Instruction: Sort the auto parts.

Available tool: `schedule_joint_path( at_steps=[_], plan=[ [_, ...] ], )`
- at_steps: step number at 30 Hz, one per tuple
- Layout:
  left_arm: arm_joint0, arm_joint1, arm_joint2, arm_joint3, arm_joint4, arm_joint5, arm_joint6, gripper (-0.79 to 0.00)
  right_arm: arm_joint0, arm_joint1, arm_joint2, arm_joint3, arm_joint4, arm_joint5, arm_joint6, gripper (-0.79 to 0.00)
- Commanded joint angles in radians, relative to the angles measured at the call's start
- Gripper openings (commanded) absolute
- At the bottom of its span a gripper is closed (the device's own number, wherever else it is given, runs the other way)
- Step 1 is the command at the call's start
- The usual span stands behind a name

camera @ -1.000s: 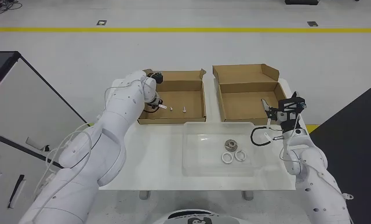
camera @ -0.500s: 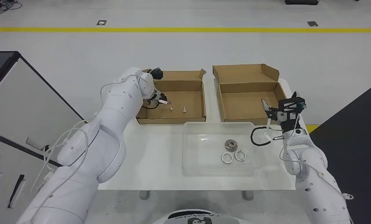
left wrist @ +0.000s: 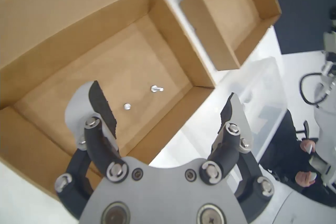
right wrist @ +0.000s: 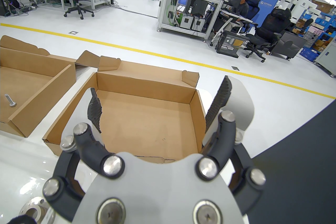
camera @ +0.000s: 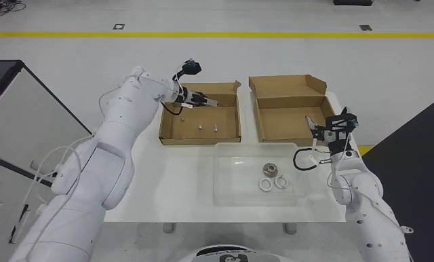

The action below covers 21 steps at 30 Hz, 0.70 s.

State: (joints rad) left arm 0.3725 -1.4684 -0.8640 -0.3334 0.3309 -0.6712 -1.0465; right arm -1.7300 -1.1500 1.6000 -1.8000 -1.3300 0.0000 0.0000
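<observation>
Three small silver bolts lie on the floor of the left cardboard box; the left wrist view looks down on two of them as bolts. My left gripper hangs open and empty above that box, toward its back wall. In the clear tray sit a metal flange and two white rings. The right cardboard box is empty. My right gripper is open and empty at this box's front right corner.
The two boxes stand side by side at the table's back with a narrow gap between them, flaps up. The tray lies in front of them, mid-table. Bare white table spreads left of the tray. The dark floor mat borders the right side.
My left gripper rose out of the left box and swung toward its back, leaving a bolt on the box floor. The right arm has not moved.
</observation>
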Motion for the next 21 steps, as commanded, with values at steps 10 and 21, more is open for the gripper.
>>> schedule_joint_path(
  at_steps=[10, 21],
  plan=[
    [0.35, 0.208, -0.159, -0.708, -0.225, 0.036, -0.139, 0.0, 0.0, 0.0, 0.0, 0.0, 0.0, 0.0, 0.0, 0.0],
    [0.795, 0.4, -0.471, -1.35, -0.416, 0.184, -0.287, 0.0, 0.0, 0.0, 0.0, 0.0, 0.0, 0.0, 0.0, 0.0]
  ],
)
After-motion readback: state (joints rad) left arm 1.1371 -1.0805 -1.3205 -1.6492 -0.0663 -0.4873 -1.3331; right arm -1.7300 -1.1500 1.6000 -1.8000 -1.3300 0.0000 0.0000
